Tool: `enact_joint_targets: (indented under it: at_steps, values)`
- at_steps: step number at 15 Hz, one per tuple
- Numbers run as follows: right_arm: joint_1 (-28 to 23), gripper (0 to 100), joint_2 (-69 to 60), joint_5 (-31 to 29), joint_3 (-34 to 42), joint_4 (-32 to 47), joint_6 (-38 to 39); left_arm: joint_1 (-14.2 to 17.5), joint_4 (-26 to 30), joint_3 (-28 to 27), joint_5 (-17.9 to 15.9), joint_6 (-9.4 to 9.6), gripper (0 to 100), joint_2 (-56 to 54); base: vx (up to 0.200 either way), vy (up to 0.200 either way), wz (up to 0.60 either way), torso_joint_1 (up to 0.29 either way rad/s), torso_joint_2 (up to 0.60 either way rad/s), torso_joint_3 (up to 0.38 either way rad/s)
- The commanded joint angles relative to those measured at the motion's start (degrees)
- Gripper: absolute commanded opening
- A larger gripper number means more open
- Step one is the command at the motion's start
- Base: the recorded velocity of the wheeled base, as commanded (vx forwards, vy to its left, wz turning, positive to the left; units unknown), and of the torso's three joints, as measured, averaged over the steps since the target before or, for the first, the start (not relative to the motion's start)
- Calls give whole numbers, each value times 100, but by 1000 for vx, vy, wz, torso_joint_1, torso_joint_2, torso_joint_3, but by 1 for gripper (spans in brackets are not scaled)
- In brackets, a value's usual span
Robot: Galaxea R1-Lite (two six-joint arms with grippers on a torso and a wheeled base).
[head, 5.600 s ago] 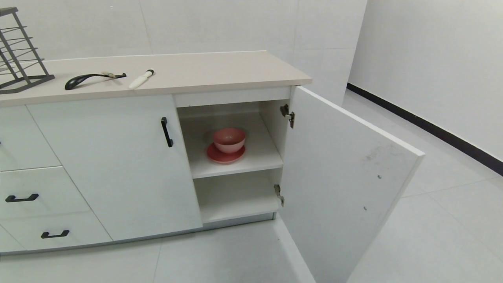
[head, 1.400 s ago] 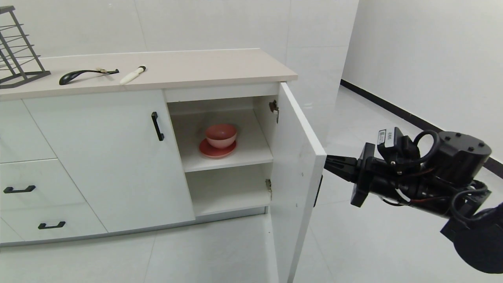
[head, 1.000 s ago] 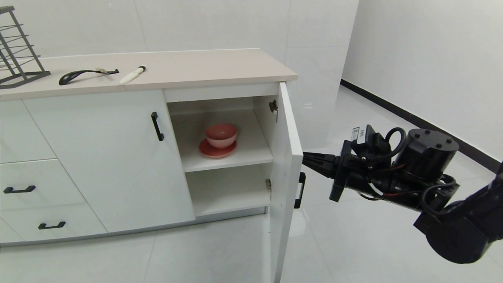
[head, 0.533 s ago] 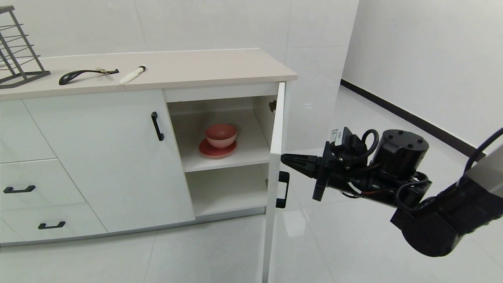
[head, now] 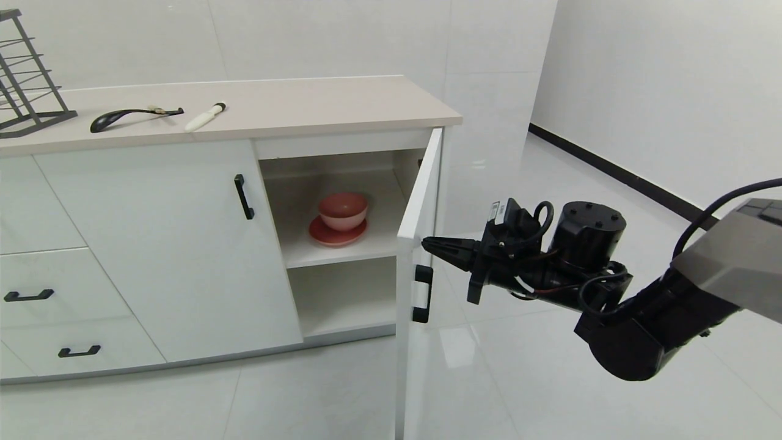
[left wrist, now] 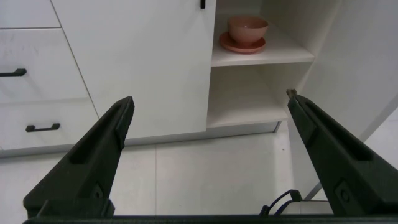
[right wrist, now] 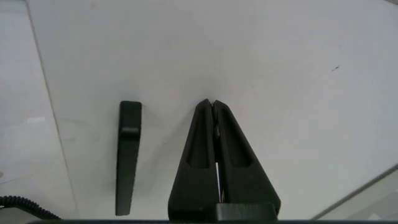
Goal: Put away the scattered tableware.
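A pink bowl [head: 343,209] sits on a red plate [head: 333,236] on the upper shelf of the open cupboard; the left wrist view shows the bowl [left wrist: 247,28] and plate [left wrist: 241,45] too. A black spoon [head: 131,114] and a white-handled knife [head: 204,117] lie on the countertop. My right gripper [head: 427,245] is shut, its tip pressed against the outer face of the cupboard door [head: 417,195], just above the black door handle [head: 421,293]. In the right wrist view the shut gripper [right wrist: 211,104] touches the white door beside the handle [right wrist: 127,155]. My left gripper [left wrist: 209,98] hangs open above the floor, facing the cupboard.
A dark wire rack [head: 27,73] stands at the counter's far left. The left cupboard door [head: 153,244] is closed, and drawers [head: 36,287] lie further left. The lower shelf [head: 342,299] holds nothing. Bare tiled floor stretches to the right.
The cupboard door has swung from wide open to roughly straight out from the cupboard. My right arm came in from the right and moved left with its shut gripper against the door.
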Motion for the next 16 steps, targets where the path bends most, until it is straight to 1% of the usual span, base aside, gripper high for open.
enact_joint_targets:
  at_steps: [1, 2, 5, 8, 12, 13, 14, 15, 16]
  values:
    - [-12, 0, 216, 0, -108, -1, -1, 1, -1, 0, 2, -2, 100, 8, 0, 200, 0, 2, 2, 2]
    - [-12, 0, 233, 0, -117, -1, -1, 1, -1, 0, 2, -2, 100, 8, 0, 200, 0, 2, -2, 7]
    - [-20, 0, 313, 0, -179, -1, -1, 1, -1, 0, 11, -2, 100, 8, 0, 0, 0, 0, 0, 0]
    - [-29, 0, 480, -9, -469, -1, -1, 1, -1, 0, 11, -2, 100, 8, 0, 0, 0, 0, 0, 0]
    - [-100, 0, 357, 0, -328, -10, -10, 1, -1, 0, 11, -11, 100, 8, 0, 0, 0, 0, 0, 0]
    - [-117, 0, 146, 0, -170, -10, -10, 1, -1, 0, 11, -11, 100, 8, 0, 0, 0, 0, 0, 0]
    - [-117, 0, -294, 0, 305, -19, -19, 1, -1, 0, 11, -11, 100, 8, 0, 0, 0, 0, 0, 0]
    - [-100, 0, -601, 0, 595, -19, -19, 1, -1, 0, 11, -11, 100, 8, 0, 0, 0, 0, 0, 0]
    - [-91, 0, -1463, 0, 1316, -19, -28, 1, -1, 0, 11, -11, 100, 8, 0, 0, 0, 0, 0, 0]
